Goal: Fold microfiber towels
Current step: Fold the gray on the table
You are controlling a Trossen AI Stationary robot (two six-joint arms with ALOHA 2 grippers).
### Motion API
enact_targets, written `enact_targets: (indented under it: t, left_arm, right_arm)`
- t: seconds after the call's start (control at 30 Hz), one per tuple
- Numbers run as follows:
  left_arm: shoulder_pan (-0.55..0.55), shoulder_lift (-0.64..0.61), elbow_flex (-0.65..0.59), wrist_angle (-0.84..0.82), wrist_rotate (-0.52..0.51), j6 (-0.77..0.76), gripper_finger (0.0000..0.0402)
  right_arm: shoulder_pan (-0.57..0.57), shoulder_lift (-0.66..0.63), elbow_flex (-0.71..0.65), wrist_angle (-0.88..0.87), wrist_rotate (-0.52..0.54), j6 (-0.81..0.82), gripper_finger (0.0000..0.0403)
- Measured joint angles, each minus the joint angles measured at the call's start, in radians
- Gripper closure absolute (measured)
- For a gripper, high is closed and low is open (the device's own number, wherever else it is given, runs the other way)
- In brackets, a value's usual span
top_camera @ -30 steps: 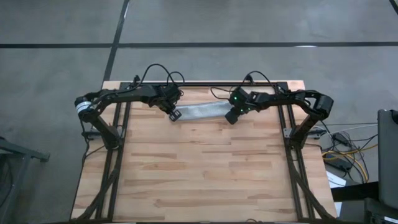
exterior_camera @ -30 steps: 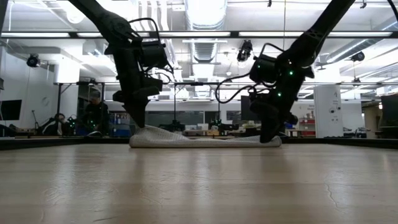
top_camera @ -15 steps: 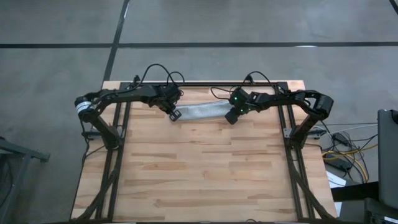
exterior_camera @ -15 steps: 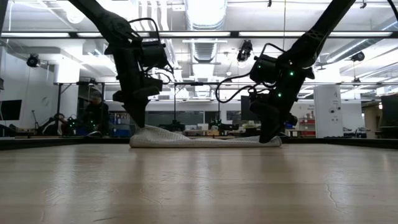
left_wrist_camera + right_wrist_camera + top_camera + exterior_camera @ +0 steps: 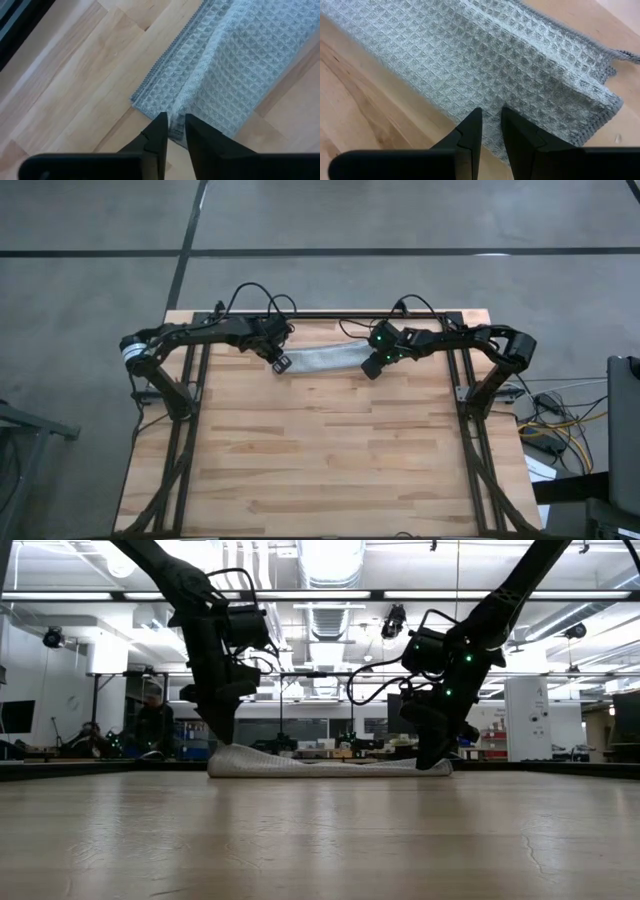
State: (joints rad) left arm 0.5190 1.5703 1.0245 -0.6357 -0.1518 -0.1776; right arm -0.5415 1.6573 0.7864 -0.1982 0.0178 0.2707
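Note:
The light grey-blue microfiber towel (image 5: 320, 360) lies folded into a long narrow strip on the wooden table near its far edge. It also shows in the low view as a flat strip (image 5: 320, 765). My left gripper (image 5: 281, 364) stands open at the strip's left end, pointing steeply down, with a raised ridge of cloth (image 5: 176, 107) between its fingertips. My right gripper (image 5: 370, 367) is at the strip's right end, shut on the towel (image 5: 495, 55). My left gripper (image 5: 175, 125) has a finger on either side of the ridge at the towel's left end; I cannot tell whether it still touches the cloth. My right gripper (image 5: 491, 117) pinches the strip's near long edge (image 5: 490, 102) between its two fingers, close to the right end. It comes slanting down from above. The towel lies slack on the table.
A dark frame rail and cables (image 5: 330, 315) run along the table's far edge behind the towel. Bare wood (image 5: 320, 450) stretches toward the near edge. In the room beyond the table a person (image 5: 152, 720) sits at the left.
My left gripper has opened in place and let go of the towel's left end. That end is still bunched up in a small hump on the table. The rest of the strip has stayed where it was.

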Motion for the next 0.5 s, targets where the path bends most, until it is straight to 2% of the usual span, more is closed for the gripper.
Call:
enact_targets:
  t: [0.33,0.5]
  left_arm:
    - [0.000,0.000,0.000,0.007,-0.069,-0.022,0.0272]
    - [0.000,0.000,0.000,0.007,-0.070,-0.037,0.0253]
  right_arm:
    - [0.000,0.000,0.000,0.003,0.000,0.000,0.0339]
    - [0.000,0.000,0.000,0.003,0.000,0.000,0.0334]
